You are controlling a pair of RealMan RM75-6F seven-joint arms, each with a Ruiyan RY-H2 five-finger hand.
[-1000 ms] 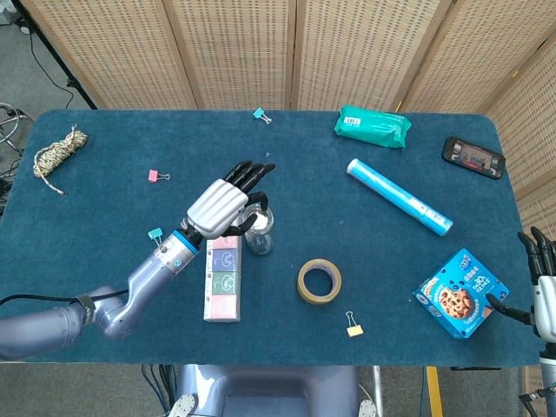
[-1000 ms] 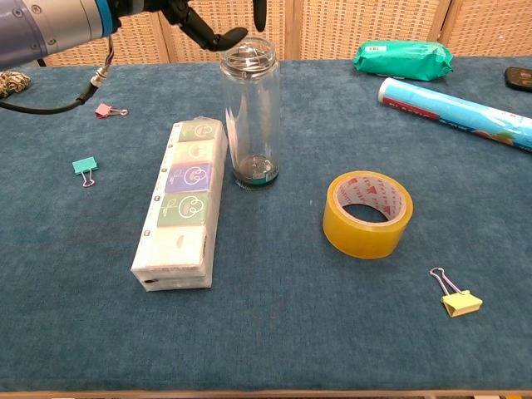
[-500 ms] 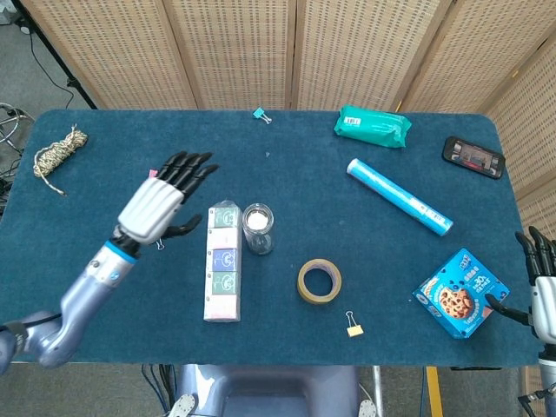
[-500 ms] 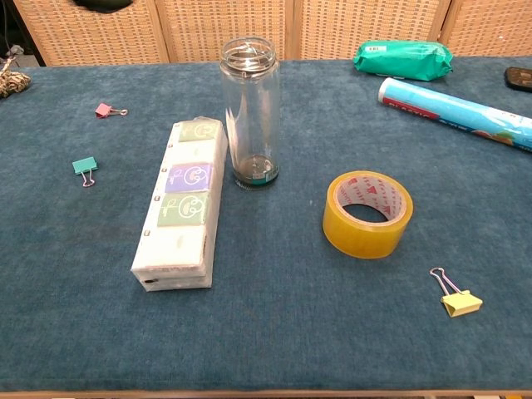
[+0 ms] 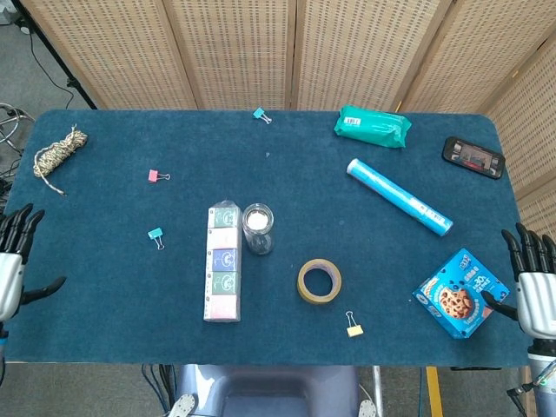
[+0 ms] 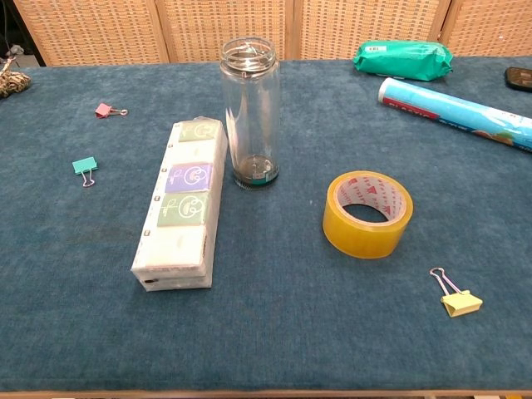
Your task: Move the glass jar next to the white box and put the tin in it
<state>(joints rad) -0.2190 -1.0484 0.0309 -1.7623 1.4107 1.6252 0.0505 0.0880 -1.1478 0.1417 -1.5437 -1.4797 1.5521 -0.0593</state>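
The clear glass jar (image 5: 258,228) (image 6: 249,112) stands upright and lidless, right beside the long white box (image 5: 223,262) (image 6: 184,204), on the box's right side near its far end. At the jar's bottom lies a small round thing with a teal rim (image 6: 253,172); I cannot tell whether it is the tin. My left hand (image 5: 10,265) hangs at the table's left edge, fingers spread, holding nothing. Beside the cookie box at the right edge is my right hand (image 5: 534,291), also spread and empty. Neither hand shows in the chest view.
A yellow tape roll (image 5: 319,281) (image 6: 367,214) and a yellow binder clip (image 5: 354,327) (image 6: 456,297) lie right of the jar. A blue tube (image 5: 399,196), green packet (image 5: 372,125), phone (image 5: 473,156), cookie box (image 5: 460,292), twine (image 5: 58,152) and small clips (image 5: 155,234) are scattered around.
My left hand has drawn back from above the jar, across the table to its left edge. The jar stays beside the box. The right hand has barely shifted.
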